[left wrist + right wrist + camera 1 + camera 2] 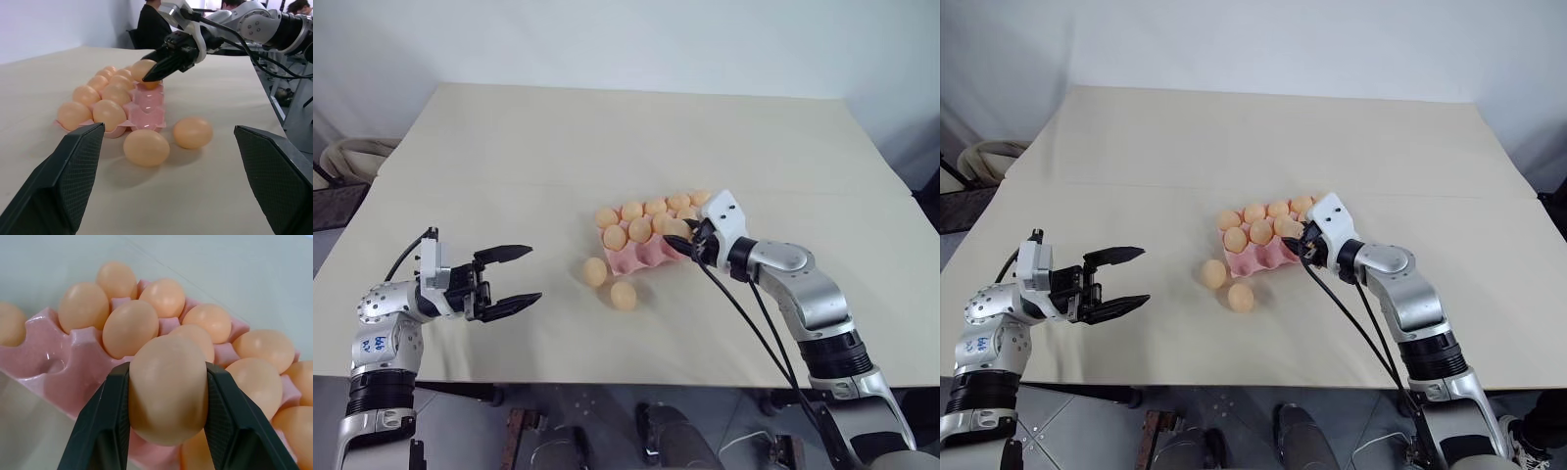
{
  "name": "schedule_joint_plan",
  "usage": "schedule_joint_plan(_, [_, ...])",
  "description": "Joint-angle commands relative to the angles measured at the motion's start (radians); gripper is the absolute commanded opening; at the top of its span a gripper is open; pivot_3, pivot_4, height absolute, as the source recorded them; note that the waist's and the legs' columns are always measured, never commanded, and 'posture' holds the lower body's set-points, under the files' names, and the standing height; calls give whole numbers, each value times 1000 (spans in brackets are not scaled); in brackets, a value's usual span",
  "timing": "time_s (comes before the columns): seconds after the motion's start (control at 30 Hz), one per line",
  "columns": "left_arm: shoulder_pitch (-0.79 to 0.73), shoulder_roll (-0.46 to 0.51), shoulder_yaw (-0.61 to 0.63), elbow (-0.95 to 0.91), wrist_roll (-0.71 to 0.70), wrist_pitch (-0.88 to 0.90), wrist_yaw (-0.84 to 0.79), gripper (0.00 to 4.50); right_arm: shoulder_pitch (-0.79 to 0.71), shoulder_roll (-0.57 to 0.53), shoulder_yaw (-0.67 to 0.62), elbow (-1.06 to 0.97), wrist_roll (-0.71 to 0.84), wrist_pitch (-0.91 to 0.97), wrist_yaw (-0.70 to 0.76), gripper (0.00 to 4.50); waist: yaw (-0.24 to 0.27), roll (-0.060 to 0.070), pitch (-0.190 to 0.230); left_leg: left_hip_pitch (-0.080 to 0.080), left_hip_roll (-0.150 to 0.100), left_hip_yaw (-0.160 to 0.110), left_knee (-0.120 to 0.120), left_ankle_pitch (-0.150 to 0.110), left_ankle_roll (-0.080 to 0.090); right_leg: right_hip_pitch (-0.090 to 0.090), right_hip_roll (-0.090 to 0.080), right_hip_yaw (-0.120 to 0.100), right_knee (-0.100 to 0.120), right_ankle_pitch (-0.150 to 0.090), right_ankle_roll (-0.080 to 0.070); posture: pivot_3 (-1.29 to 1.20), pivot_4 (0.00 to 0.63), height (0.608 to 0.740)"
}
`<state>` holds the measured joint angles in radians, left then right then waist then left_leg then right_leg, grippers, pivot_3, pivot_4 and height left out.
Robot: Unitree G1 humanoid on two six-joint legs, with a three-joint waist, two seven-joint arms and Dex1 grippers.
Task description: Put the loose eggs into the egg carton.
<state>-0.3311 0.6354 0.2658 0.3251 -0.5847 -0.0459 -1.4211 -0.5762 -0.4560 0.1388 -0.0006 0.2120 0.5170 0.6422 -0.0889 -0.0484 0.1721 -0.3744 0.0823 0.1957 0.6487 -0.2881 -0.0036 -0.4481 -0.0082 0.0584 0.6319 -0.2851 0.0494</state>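
Step in hand: placing. Right claw (690, 238) clamped on one egg (167, 389), poised over near edge of egg carton (641, 258) on table (509, 147). Two loose eggs (595, 271) lie just in front of carton (near row has empty cups). Left claw (509, 279) wide apart, empty, well off. Next: lower egg into free cup, release gently.

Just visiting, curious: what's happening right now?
Right gripper shut on pale orange egg above pink moulded egg carton. Left gripper open, idle. Two loose eggs on table. Nothing blocking.
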Motion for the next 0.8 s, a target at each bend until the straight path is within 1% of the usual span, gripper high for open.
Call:
schedule_joint_plan(0.03, [4, 6, 21, -26, -10, -11, 4, 4500, -19, 6, -1, 7, -17, -33, 7, 1957, -1, 0, 0, 0, 0, 0, 0, 0, 0, 0, 0, 0, 0, 0, 0, 0, 150, 740])
schedule_joint_plan(0.07, [2, 6, 21, -25, -9, -12, 6, 4500, -21, 5, 1, 9, -18, -34, 10, 2287, -1, 0, 0, 0, 0, 0, 0, 0, 0, 0, 0, 0, 0, 0, 0, 0, 150, 740])
schedule_joint_plan(0.1, [0, 6, 20, -23, -8, -12, 7, 4500, -22, 6, 2, 11, -19, -35, 11, 2515, 0, 0, 0, 0, 0, 0, 0, 0, 0, 0, 0, 0, 0, 0, 0, 0, 150, 740])
schedule_joint_plan(0.13, [-1, 6, 20, -23, -8, -12, 7, 4500, -22, 6, 2, 10, -19, -34, 14, 2980, 0, 0, 0, 0, 0, 0, 0, 0, 0, 0, 0, 0, 0, 0, 0, 0, 150, 740])
schedule_joint_plan(0.27, [-18, 8, 17, -6, 0, -17, 11, 4500, -26, -1, -5, -1, -21, -31, 19, 4264, 1, 0, 0, 0, 0, 0, 0, 0, 0, 0, 0, 0, 0, 0, 0, 0, 150, 740])
schedule_joint_plan(0.3, [-21, 8, 16, -4, 1, -17, 13, 4500, -25, -6, -12, -12, -16, -27, 24, 4474, 1, 0, 0, 0, 0, 0, 0, 0, 0, 0, 0, 0, 0, 0, 0, 0, 150, 740])
schedule_joint_plan(0.43, [-33, 10, 13, -1, 11, -21, 23, 4500, -20, -42, -47, -78, 17, -6, 63, 4474, 0, 0, 0, 0, 0, 0, 0, 0, 0, 0, 0, 0, 0, 0, 0, 0, 150, 740])
schedule_joint_plan(0.53, [-45, 13, 17, -14, 21, -28, 52, 4500, -3, -87, -97, -140, 71, -2, 114, 4474, 3, 0, 0, 0, 0, 0, -1, 0, 0, 0, 0, 0, 0, 0, 0, 0, 150, 740])
schedule_joint_plan(0.67, [-35, 18, 21, -55, 31, -5, 119, 4500, 65, -162, -169, -220, 148, -66, 231, 4474, 6, 0, 0, 0, 0, -1, -1, 0, 0, 0, 0, -1, -1, 0, 0, 0, 150, 740])
schedule_joint_plan(0.8, [0, 13, 49, -111, 48, 4, 237, 4500, 160, -228, -260, -255, 223, -116, 330, 4474, 7, 0, 0, 0, 0, -1, -2, -1, 1, 1, 0, -1, -3, 0, 0, 0, 150, 740])
